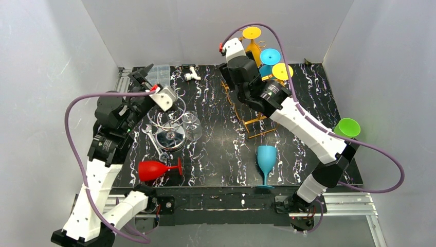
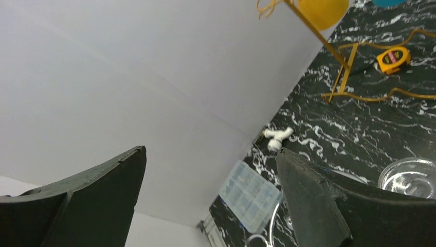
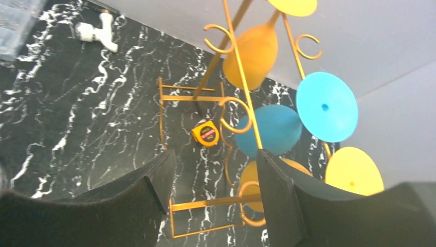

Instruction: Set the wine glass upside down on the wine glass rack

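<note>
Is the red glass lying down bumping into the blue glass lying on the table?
Apart. The top view shows the red glass lying on the left and the blue glass lying on the right, with bare table between them.

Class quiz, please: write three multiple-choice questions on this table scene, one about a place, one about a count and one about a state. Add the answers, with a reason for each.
1. Where on the table is the loose blue glass?
A) near the front edge
B) far left corner
C) dead centre

2. How many glasses hang on the gold rack?
A) one
B) three
C) five

3. How is the red glass placed?
A) upright
B) hanging
C) lying on its side

Answers:
1 A, it lies by the near edge.
2 B, three round bases show at the rack: yellow, blue, yellow.
3 C, its stem runs flat along the table.
</note>
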### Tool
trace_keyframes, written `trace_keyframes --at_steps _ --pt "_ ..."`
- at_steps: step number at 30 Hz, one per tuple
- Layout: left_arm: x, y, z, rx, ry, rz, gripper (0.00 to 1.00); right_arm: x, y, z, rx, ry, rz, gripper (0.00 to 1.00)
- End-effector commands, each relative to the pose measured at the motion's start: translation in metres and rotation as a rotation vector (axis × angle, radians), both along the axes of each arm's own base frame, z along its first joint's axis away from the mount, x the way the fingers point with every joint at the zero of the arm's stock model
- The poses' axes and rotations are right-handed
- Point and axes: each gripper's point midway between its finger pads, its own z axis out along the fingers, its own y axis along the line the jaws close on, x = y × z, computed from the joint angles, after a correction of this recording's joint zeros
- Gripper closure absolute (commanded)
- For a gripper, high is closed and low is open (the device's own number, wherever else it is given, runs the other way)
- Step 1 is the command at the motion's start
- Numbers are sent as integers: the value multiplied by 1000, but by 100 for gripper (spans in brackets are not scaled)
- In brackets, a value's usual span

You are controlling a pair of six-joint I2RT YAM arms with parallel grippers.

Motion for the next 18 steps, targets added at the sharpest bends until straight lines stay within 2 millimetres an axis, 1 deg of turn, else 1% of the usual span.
trace_keyframes --at_steps 1,3,5,7,9,13,18 --pt "25 20 -42 -15 203 161 2 -1 -40 28 14 -76 -107 33" --pt "31 23 -54 -43 283 204 2 4 -48 23 33 -48 -94 34" --pt "32 23 -65 -52 346 219 2 11 -53 16 69 -6 -60 36" --pt "32 22 -76 -66 409 229 2 18 -54 3 94 50 -20 37" --pt "33 24 -83 -77 450 249 2 22 -48 -4 112 94 37 40" --pt "35 26 -85 -84 459 272 2 20 -30 -13 127 145 123 41" --pt "35 27 -81 -85 449 275 2 26 -30 -30 109 174 101 46"
